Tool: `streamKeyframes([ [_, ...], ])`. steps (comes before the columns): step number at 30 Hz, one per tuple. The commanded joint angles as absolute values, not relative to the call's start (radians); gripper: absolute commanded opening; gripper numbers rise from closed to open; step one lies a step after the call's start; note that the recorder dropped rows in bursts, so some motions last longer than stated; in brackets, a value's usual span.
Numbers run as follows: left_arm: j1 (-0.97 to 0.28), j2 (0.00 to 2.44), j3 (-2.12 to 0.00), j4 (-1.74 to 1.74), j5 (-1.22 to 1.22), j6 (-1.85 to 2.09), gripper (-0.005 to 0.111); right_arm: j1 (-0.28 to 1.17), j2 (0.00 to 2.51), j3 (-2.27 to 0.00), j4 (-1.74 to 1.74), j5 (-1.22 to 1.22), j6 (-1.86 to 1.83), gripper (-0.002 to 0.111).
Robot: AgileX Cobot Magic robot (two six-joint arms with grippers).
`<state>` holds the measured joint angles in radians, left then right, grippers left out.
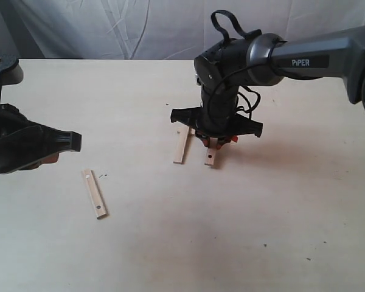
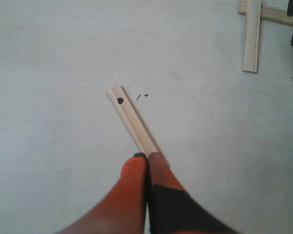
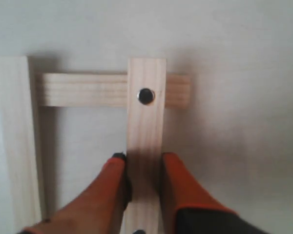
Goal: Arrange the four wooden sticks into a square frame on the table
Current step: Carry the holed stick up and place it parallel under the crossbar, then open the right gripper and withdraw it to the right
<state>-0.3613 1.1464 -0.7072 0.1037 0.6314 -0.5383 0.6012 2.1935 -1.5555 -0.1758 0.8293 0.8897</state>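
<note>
A: R gripper (image 3: 144,163)?
B: Clamped. The held stick (image 3: 146,126) sits btwn its pads, gripped on both long edges. It lies across the cross stick (image 3: 83,90), w/ a dark dot at the overlap.
A: Others?
B: Third stick (image 3: 14,136) runs parallel to the held one, at the cross stick's other end. Which is on top there, can't tell. Fourth stick (image 1: 94,193) lies alone on the table (image 1: 231,243), well apart from those 3.
A: L gripper (image 2: 146,157)?
B: Fingers together, nothing btwn them, tips over one end of the fourth stick.
</note>
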Motion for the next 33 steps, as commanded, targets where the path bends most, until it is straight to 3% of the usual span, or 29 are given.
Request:
streamKeyframes([
  [1,-0.359,1.141,-0.702,0.098,0.631,-0.536,0.0,0.587,2.191,-1.556,-0.17,0.842,0.891,0.0],
  [5,-0.359,1.141,-0.702,0.098,0.631,-0.536,0.0,0.588,2.191,-1.556,-0.133,0.829,0.891,0.005],
  [11,-0.359,1.141,-0.702,0.098,0.631,-0.536,0.0,0.588,2.191,-1.556,-0.131,0.834,0.864,0.037],
  [13,-0.359,1.141,-0.702,0.098,0.63,-0.536,0.0,0.588,2.191,-1.556,-0.131,0.834,0.864,0.04],
  [20,-0.359,1.141,-0.702,0.105,0.629,-0.536,0.0,0.588,2.173,-1.556,-0.127,0.862,0.855,0.039],
  [28,-0.359,1.141,-0.702,0.108,0.621,-0.458,0.0,0.559,2.083,-1.556,0.088,0.942,0.483,0.039],
  [30,-0.359,1.141,-0.702,0.117,0.621,-0.429,0.0,0.559,2.057,-1.556,0.078,0.981,0.443,0.031],
  [33,-0.359,1.141,-0.692,0.135,0.621,-0.361,0.0,0.559,2.017,-1.556,0.078,1.067,0.397,0.004],
])
